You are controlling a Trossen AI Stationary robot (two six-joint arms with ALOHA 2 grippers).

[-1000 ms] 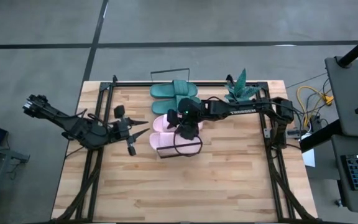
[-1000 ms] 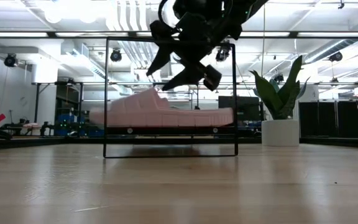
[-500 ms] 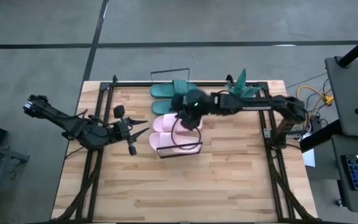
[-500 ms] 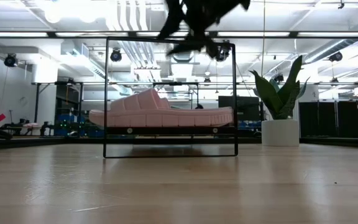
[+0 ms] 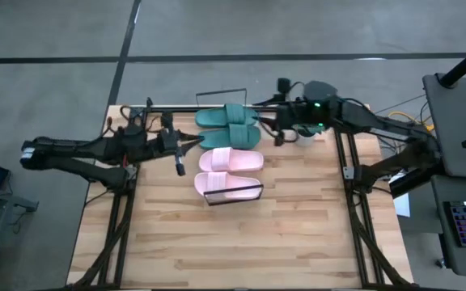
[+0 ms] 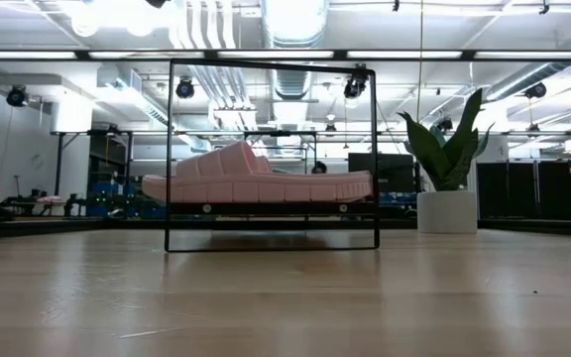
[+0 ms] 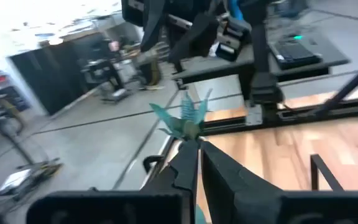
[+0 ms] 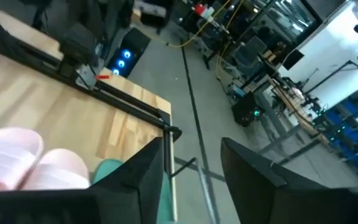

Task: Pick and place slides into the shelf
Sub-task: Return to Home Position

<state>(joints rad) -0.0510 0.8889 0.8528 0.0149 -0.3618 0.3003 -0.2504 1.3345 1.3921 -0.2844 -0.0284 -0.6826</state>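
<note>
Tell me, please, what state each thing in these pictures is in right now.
Green slides: lying flat, side by side on the shelf.
Pink slides: lying flat, side by side on the shelf, next to the green pair.
Shelf: holding all four slides.
Left pincer: shut, empty, left of the shelf.
Right pincer: open, empty, right of the green slides.
Plant: upright.

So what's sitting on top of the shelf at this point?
On the shelf lie two teal slides at the far end and two pink slides at the near end. They cover most of its board, so anything beneath them is hidden.
</note>
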